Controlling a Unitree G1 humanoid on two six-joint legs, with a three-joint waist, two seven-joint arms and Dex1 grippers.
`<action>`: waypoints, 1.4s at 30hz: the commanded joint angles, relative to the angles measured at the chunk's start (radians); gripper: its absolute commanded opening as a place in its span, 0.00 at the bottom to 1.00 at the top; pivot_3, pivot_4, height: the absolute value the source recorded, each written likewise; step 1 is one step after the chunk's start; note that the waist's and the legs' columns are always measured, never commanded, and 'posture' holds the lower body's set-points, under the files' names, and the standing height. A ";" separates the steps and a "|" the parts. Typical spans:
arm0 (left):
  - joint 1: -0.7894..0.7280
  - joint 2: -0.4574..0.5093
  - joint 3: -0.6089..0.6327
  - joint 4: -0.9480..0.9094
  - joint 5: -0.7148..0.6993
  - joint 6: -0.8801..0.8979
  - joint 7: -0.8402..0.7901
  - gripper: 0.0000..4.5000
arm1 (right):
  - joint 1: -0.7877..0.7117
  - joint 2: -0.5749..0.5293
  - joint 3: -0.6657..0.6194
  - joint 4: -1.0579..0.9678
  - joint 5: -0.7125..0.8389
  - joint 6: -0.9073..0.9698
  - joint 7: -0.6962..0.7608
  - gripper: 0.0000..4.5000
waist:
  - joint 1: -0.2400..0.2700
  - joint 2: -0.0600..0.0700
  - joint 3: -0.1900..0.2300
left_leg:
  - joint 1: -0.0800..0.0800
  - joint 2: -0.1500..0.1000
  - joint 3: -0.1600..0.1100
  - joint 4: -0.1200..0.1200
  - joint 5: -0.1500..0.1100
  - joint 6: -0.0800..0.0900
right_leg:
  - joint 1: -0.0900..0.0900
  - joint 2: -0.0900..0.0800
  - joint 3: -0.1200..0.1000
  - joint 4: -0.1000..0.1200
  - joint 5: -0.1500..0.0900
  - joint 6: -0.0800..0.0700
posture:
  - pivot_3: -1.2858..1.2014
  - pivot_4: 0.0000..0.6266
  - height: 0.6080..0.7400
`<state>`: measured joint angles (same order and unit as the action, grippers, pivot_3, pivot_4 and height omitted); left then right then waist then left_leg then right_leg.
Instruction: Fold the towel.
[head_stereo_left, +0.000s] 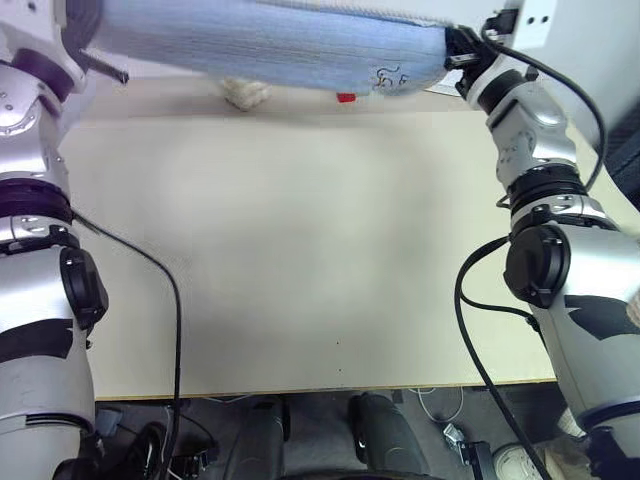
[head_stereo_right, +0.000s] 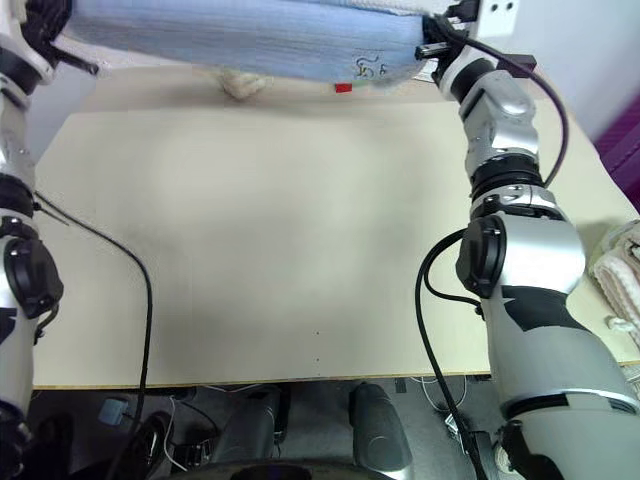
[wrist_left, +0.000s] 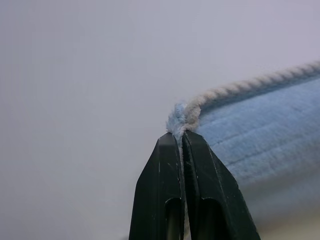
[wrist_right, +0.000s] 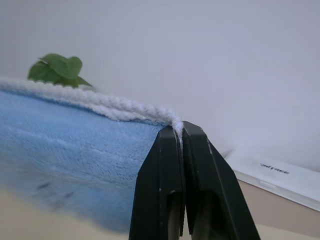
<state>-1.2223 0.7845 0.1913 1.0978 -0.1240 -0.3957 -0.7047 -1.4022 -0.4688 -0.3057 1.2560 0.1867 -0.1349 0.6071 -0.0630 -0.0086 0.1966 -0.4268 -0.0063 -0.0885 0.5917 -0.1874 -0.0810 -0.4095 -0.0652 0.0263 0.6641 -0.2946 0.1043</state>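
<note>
So the towel (head_stereo_left: 270, 45) is hanging up in the air above the far edge of the worktop (head_stereo_left: 300, 260), stretched out sideways between the two arms, with none of it touching the surface as far as I can see. It's light blue terry with a whitish twisted edging (wrist_right: 100, 106) running along its upper edge, and there's a small dark printed mark (head_stereo_right: 368, 70) near the towel's right-hand end.

The left tool (wrist_left: 181, 136) is pinching one top corner of the towel, fingers pressed tight together with just the bunched-up corner poking out between the tips. The right tool (wrist_right: 179, 129) is doing the same at the other top corner, fingers squeezed together right on the edging.

Just under the towel, at the far edge of the worktop, a cream knitted lump (head_stereo_left: 245, 94) is peeking out, and a little red thing (head_stereo_left: 346, 97) is sitting near the towel's printed end; can't tell what that one is. Beyond the towel's top edge, the right wrist view is showing some green leaves (wrist_right: 58, 68) and a white box with lettering (wrist_right: 280, 177).
</note>
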 joint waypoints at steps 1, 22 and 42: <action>0.122 0.025 0.043 -0.099 -0.085 -0.035 -0.177 0.00 | 0.054 -0.012 0.002 -0.084 0.027 0.004 0.101 0.01 | -0.006 0.000 0.000 | 0.000 0.000 0.000 0.001 0.000 0.000 | 0.000 0.000 0.000 0.001 0.000 0.000 | 0.52 0.24 1.00; 1.135 0.032 0.160 -0.958 -0.399 0.238 -0.475 0.00 | 0.800 -0.242 0.151 -0.781 0.082 0.197 0.528 0.01 | 0.019 0.000 0.000 | 0.018 0.005 0.002 0.006 -0.002 0.006 | 0.016 0.003 0.003 0.004 0.002 -0.002 | 0.52 0.24 1.00; 1.202 -0.038 0.169 -1.018 -0.394 0.303 -0.437 0.00 | 0.904 -0.260 0.111 -0.945 0.160 0.413 0.409 0.01 | 0.021 0.000 0.000 | 0.020 0.005 0.004 0.007 -0.003 0.007 | 0.019 0.003 0.003 0.001 0.001 -0.003 | 0.52 0.24 1.00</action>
<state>-0.0113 0.7472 0.3648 0.0781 -0.5272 -0.0768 -1.1498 -0.4722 -0.7258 -0.1755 0.3047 0.3528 0.3080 1.0441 -0.0418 -0.0091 0.1962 -0.4071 -0.0009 -0.0841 0.5982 -0.1904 -0.0736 -0.3912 -0.0623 0.0294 0.6649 -0.2932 0.1017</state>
